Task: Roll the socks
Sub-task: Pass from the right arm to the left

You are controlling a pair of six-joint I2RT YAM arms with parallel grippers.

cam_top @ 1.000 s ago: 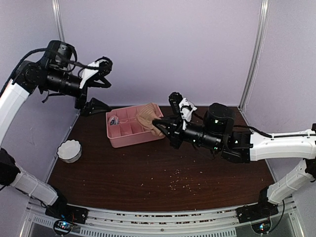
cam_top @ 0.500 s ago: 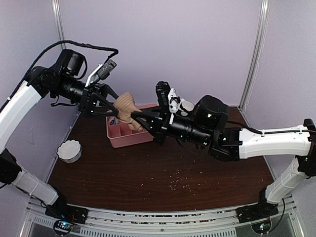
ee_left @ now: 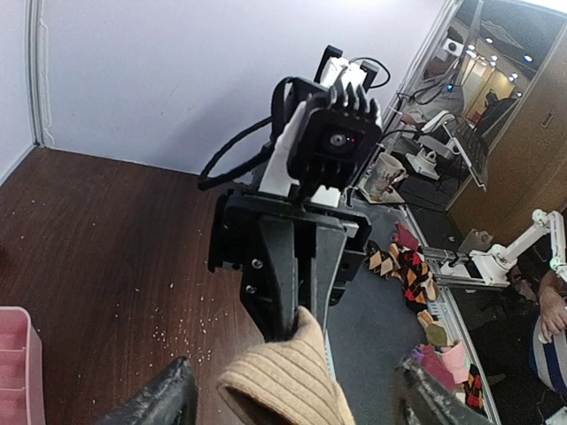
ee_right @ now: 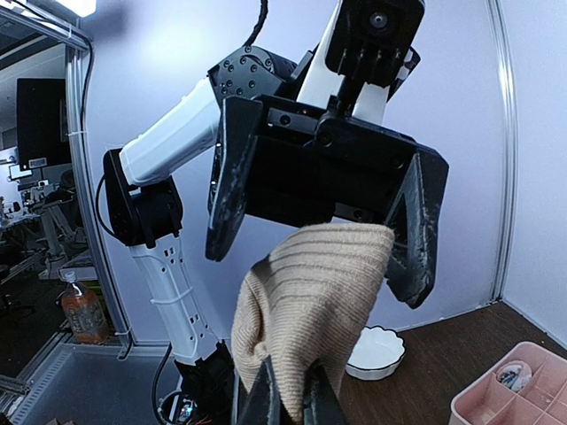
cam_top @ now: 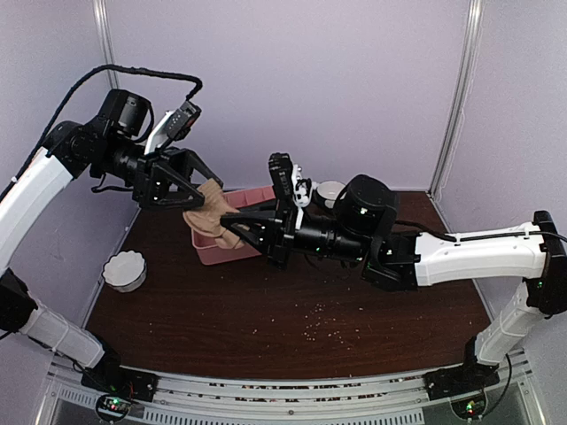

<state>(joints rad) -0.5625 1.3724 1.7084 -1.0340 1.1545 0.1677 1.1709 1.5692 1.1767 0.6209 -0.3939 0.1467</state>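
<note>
A tan-brown ribbed sock hangs in the air above the table's left half. My right gripper is shut on its lower end, which the right wrist view shows pinched between the closed fingers. My left gripper reaches in from the left and stands open around the sock's cuff. Seen from the left wrist, that cuff sits between my two spread fingers, with the right gripper's fingers meeting it from the far side. In the right wrist view the sock fills the gap of the left gripper.
A pink compartmented tray stands behind and below the raised sock, partly hidden by the arms. A white scalloped bowl sits at the left edge, a white cup at the back. Crumbs dot the dark wooden table.
My right gripper has moved the tan sock, already held above the tray, up and to the left. My left arm has swung in from the back left, its jaws now around the cuff and slightly narrower.
</note>
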